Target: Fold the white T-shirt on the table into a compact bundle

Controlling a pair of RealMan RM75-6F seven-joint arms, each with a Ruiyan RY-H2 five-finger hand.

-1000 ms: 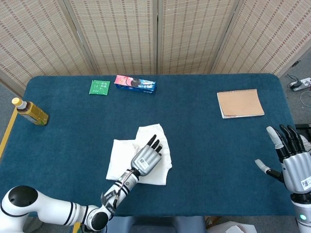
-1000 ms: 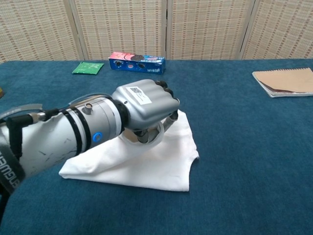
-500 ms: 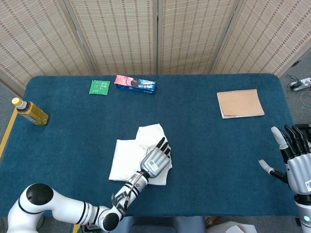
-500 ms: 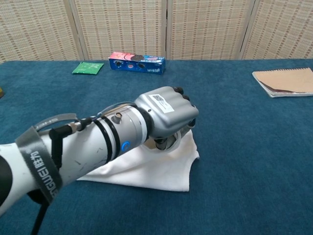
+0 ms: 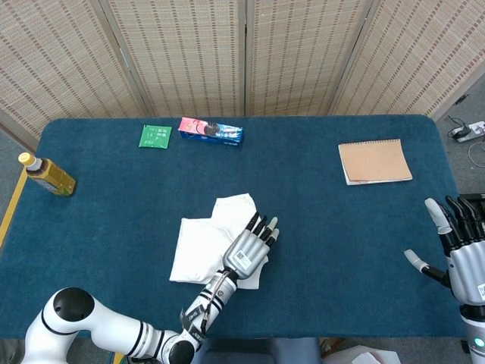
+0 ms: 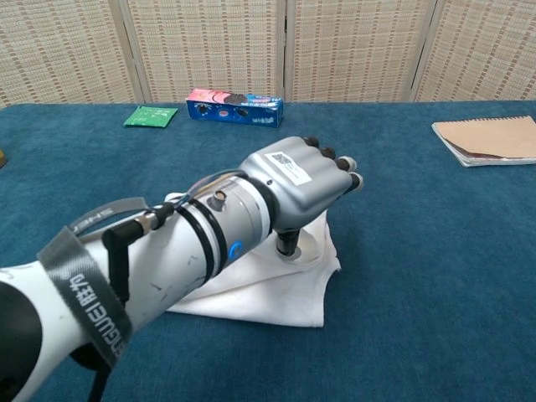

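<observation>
The white T-shirt [image 5: 203, 241] lies partly folded and rumpled on the blue table [image 5: 318, 212], a little left of centre near the front. My left hand [image 5: 254, 246] lies over its right edge with the fingers stretched out past the cloth. In the chest view the left hand [image 6: 301, 180] hovers flat above the T-shirt [image 6: 276, 295], thumb pointing down onto the cloth. It grips nothing. My right hand [image 5: 458, 243] stands at the table's right front edge, far from the shirt, fingers spread and holding nothing.
A tea bottle [image 5: 47, 174] lies at the far left edge. A green packet [image 5: 155, 136] and a blue biscuit box [image 5: 211, 130] sit at the back. A tan notebook [image 5: 374, 161] lies at the back right, also in the chest view as the notebook [image 6: 490, 139].
My left hand has slid rightward across the shirt and its fingers have stretched out beyond the right edge. The shirt's left side has drawn in slightly. The right hand has barely moved.
</observation>
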